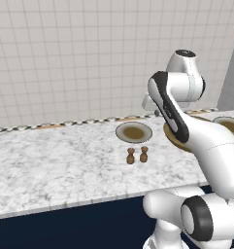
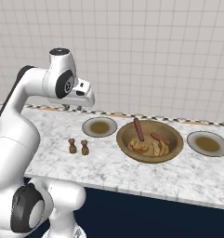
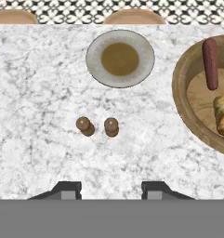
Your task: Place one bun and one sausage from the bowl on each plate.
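Wooden bowl sits between both plates on the counter; sausage looks firm, maybe slick, so I'd pinch mid-length. My jaws hang empty, wide open.

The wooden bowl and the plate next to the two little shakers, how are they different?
The bowl is tan-brown wood with a thick raised rim; the plate is flat, pale grey round a brown centre. The bowl is much wider than the plate. The bowl holds sausages and buns; the plate holds nothing. The plate lies closer to the shakers than the bowl does. Both are round and rest on the marble counter.
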Tool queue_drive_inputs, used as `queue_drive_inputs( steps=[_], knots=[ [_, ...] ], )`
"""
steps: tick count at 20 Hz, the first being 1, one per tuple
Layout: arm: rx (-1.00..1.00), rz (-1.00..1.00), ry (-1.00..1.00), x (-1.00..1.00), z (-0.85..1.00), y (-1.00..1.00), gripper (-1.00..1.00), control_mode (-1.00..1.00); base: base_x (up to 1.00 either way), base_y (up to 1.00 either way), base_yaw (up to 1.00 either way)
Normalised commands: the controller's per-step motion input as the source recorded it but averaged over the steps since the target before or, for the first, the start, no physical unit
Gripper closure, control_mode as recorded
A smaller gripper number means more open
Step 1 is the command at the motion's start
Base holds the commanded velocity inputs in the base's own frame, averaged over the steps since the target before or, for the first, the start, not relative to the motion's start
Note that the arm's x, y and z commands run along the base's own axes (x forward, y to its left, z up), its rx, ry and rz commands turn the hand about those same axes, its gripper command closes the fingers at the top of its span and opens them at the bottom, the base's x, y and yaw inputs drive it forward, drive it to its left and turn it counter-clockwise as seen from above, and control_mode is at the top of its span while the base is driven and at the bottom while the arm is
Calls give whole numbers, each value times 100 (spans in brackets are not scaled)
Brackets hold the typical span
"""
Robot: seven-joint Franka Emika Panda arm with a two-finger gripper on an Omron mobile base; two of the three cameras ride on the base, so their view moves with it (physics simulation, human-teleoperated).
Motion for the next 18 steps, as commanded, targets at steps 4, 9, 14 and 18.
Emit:
queue_drive_inputs(
  steps=[4,9,14,18],
  knots=[
    [0,0,-1,-31,-4,0,-100,-100,0,0,0],
    [0,0,0,0,-17,-55,-100,-100,0,0,0],
    [0,8,-5,0,-37,-75,-100,-100,0,0,0],
    [0,9,-2,5,-39,-74,-100,-100,0,0,0]
  ],
)
